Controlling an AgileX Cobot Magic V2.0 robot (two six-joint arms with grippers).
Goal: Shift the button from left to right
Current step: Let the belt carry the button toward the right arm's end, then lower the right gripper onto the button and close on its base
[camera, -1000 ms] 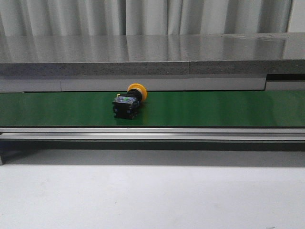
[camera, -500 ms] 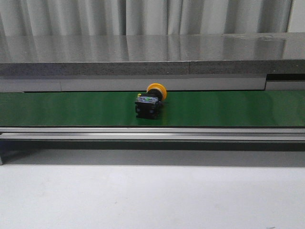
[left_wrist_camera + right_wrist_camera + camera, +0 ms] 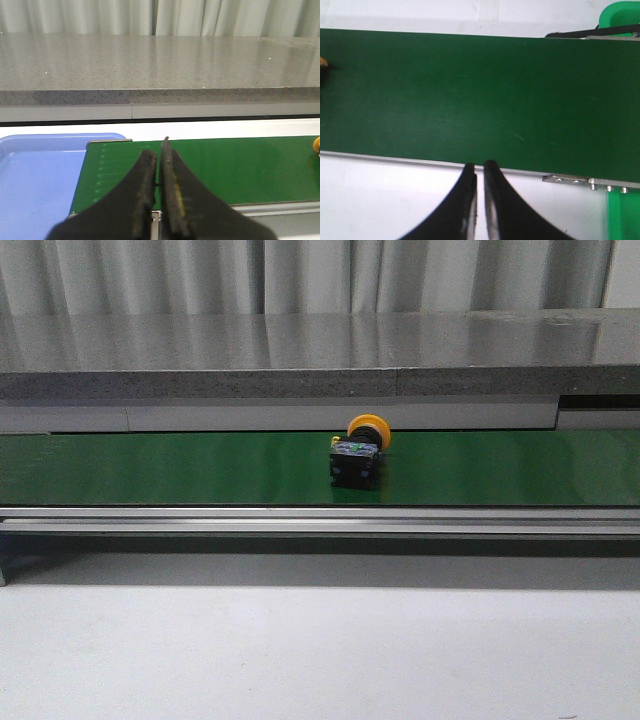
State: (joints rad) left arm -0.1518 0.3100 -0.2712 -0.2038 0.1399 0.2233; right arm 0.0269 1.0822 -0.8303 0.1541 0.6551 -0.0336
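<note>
The button (image 3: 357, 454) has an orange-yellow cap and a black body with a bluish top. In the front view it lies on the green belt (image 3: 150, 468), a little right of the middle. A sliver of its orange cap shows at the edge of the left wrist view (image 3: 317, 145) and of the right wrist view (image 3: 322, 61). My left gripper (image 3: 159, 150) is shut and empty over the belt's end. My right gripper (image 3: 480, 167) is slightly open and empty over the white table by the belt's near rail. Neither gripper shows in the front view.
A blue tray (image 3: 35, 175) lies beside the belt's left end. A green bin (image 3: 620, 15) stands at the belt's right end. A grey stone counter (image 3: 320, 350) runs behind the belt, and a metal rail (image 3: 320, 522) along its front.
The button has moved steadily to the right along the belt, untouched by either gripper.
</note>
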